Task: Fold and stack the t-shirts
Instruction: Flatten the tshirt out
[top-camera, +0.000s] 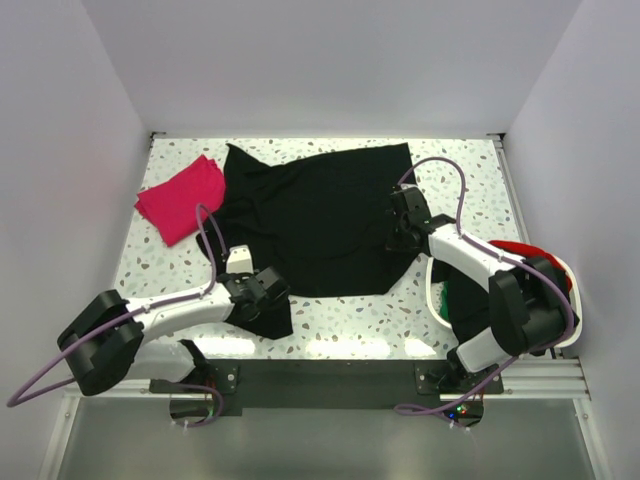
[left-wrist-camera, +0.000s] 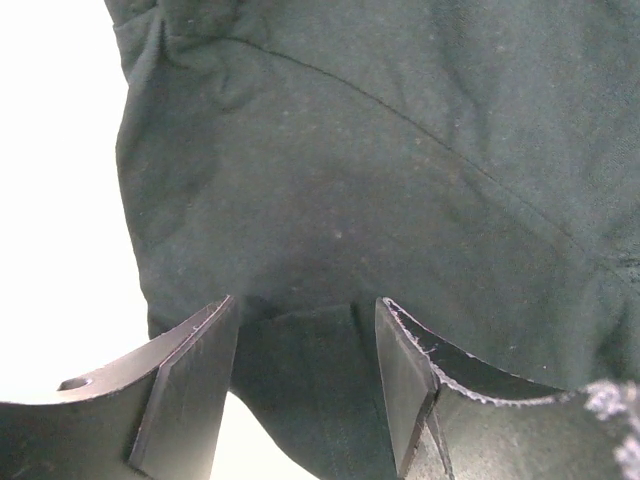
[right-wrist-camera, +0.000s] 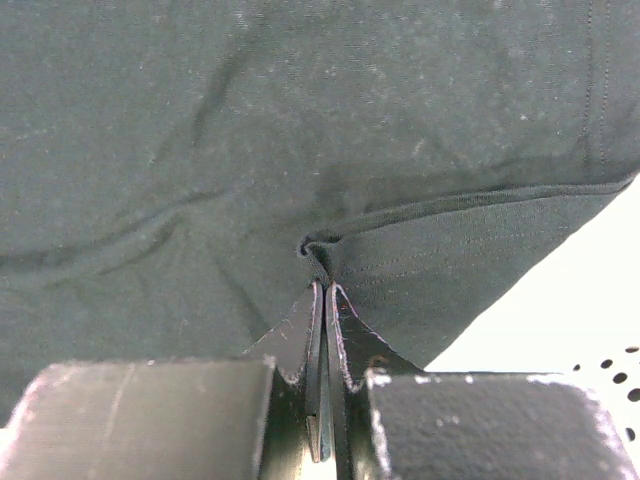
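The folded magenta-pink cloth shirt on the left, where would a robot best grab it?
Probably the pink shirt's near corner, which lies on speckled table alone; the left gripper could come from the near-left. Its right edge meets the large black t-shirt, so pinching there risks catching both.

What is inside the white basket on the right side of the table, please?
Red, green and black cloth show inside the white basket. The right arm covers part of it, so other contents may be hidden.

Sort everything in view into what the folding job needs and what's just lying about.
Job: black t-shirt, folded pink t-shirt, red cloth, right end effector clamping the black one, left end effector open.
Lying about: white basket, purple cables.
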